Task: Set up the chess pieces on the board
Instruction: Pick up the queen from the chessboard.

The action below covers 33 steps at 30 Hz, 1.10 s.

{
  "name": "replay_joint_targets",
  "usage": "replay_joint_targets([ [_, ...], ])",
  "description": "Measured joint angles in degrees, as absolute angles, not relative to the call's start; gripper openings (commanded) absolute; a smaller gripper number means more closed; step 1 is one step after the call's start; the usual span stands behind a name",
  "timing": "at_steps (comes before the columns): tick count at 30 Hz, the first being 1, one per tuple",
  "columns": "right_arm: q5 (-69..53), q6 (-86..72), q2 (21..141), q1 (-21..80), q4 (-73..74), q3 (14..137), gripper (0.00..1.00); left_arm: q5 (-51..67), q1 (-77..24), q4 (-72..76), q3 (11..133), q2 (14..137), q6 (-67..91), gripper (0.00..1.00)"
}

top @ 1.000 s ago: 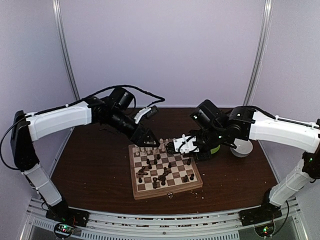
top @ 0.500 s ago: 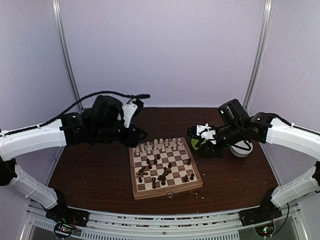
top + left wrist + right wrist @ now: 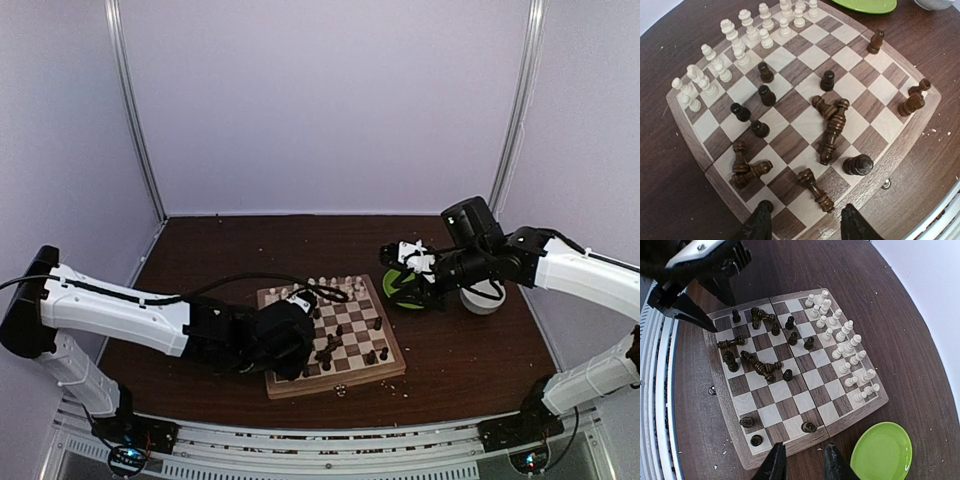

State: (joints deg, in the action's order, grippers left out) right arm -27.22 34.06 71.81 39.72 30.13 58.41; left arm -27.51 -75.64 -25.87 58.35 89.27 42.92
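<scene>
Chequered wooden board (image 3: 812, 56) on desk (image 3: 670, 200): pale cream pieces (image 3: 742, 54) ranked, dark brown pieces (image 3: 834, 125) scattered, some toppled — dark side pending. Left claw (image 3: 805, 212) over near edge, right claw (image 3: 802, 460) off-board — both parted, empty. Next: grasp toppled piece.

Board (image 3: 350, 383) central on the desk (image 3: 200, 260), upright pieces (image 3: 731, 32) in rows along its far edge, toppled pieces (image 3: 832, 135) across its near half, plate (image 3: 881, 452) right of it, bowl (image 3: 484, 299) farther right.
</scene>
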Motion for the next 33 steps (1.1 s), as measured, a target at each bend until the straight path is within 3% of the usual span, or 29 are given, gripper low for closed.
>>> replay_joint_targets([
  [4, -27.4, 34.1, 70.7, 39.3, 29.9, 58.0, 0.27, -26.9, -76.6, -26.6, 58.6, 91.3, 46.1, 0.39],
  [16, -28.3, 34.1, 70.5, 38.7, 29.7, 57.8, 0.27, -22.7, -76.6, -25.6, 59.1, 97.5, 50.5, 0.39],
  [33, -28.5, 34.2, 70.5, 38.5, 29.7, 57.8, 0.28, -18.5, -73.8, -25.5, 61.3, 101.3, 52.1, 0.22],
])
